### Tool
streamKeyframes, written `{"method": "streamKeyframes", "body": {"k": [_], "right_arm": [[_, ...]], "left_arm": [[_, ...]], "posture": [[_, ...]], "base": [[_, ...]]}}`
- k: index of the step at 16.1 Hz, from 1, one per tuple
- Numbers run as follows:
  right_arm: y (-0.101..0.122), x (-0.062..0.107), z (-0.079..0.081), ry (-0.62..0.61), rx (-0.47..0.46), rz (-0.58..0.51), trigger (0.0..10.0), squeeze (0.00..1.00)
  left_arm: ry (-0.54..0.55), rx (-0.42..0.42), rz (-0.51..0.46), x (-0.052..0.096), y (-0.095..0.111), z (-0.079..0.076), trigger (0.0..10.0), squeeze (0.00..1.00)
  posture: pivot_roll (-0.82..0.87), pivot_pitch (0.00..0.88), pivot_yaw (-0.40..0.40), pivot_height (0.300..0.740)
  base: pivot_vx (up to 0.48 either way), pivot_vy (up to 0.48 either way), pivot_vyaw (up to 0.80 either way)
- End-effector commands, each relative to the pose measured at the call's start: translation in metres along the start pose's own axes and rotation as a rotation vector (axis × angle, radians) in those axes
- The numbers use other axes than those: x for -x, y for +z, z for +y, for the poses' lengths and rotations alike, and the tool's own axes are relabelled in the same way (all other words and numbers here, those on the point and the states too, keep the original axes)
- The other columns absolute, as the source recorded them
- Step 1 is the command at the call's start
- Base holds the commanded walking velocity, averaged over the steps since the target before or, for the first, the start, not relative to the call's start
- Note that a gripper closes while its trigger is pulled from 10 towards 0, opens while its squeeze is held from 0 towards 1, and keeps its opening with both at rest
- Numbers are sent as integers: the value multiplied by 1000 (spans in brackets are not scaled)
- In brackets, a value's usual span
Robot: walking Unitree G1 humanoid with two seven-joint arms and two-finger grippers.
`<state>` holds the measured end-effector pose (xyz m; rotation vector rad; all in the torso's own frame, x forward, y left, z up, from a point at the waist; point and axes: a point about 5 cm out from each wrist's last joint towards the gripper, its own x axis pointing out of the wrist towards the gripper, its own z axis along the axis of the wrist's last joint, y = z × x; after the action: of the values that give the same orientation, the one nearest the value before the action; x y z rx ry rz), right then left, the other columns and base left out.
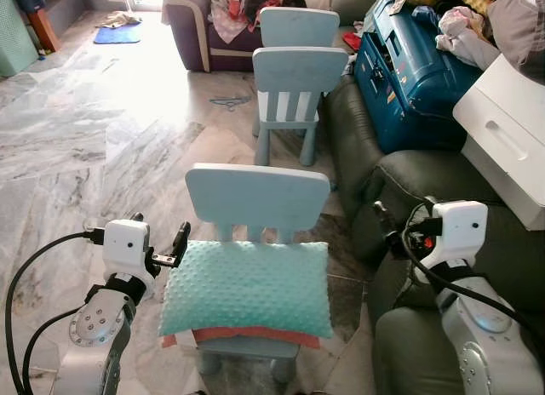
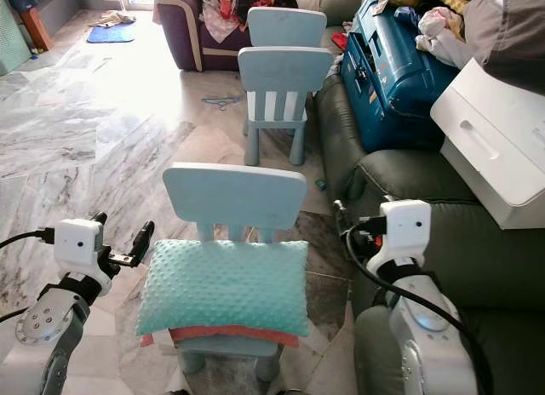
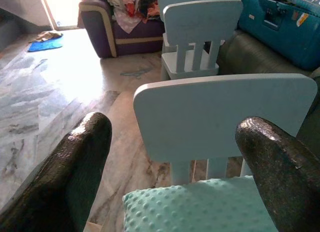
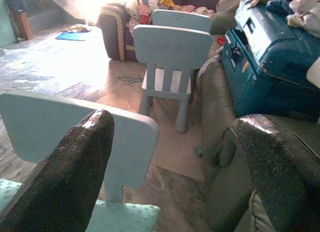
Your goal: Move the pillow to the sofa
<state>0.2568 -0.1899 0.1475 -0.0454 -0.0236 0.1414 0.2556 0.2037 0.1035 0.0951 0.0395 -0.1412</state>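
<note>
Left eye view: our mint-green dimpled fleece pillow (image 1: 247,286) lies flat on the seat of the nearest pale blue plastic child's chair (image 1: 258,193), over a thin red cushion (image 1: 238,335) whose edge peeks out beneath. We judge we are at the approach step, the pillow not yet gripped. Our left gripper (image 1: 160,242) hovers just beside the pillow's left edge, fingers spread and holding nothing. Our right gripper (image 1: 387,220) is raised on the far side of the chair, over the arm of the dark green leather sofa (image 1: 409,178); its fingers are too hidden here to judge.

Right eye view: the sofa seat carries a blue hard-shell suitcase (image 2: 400,67) and a white plastic box (image 2: 490,140), so bare cushion lies mostly at the near end. Marble floor (image 2: 77,140) on our left gives open room.

Left wrist view: the two black fingers (image 3: 75,167) stand wide apart and empty, the pillow's corner and the chair's backrest between them. The next move, we think, calls for closing in on the pillow's edge without catching the backrest.

Right wrist view: these fingers (image 4: 65,167) also gape wide with nothing held, with the backrest's end and sofa arm ahead. A second pale blue chair (image 4: 172,57) stands beyond.
</note>
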Motion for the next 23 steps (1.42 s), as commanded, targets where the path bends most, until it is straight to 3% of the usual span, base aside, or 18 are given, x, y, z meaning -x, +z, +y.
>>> {"method": "streamKeyframes", "body": {"k": [1,13,23], "right_arm": [[-2,-1,0,6,-6,14,10000,0],[-9,2,8,20,-33,34,10000,0],[-10,3,9,25,-33,42,10000,0]], "left_arm": [[-1,-5,26,2,-4,0,10000,0],[10,-11,37,4,-6,2,10000,0],[6,-5,47,5,-8,1,10000,0]], "posture": [[-110,108,-38,740],[-109,124,-36,735],[-112,135,-40,610]], "base": [[0,0,0],[0,0,0],[0,0,0]]}}
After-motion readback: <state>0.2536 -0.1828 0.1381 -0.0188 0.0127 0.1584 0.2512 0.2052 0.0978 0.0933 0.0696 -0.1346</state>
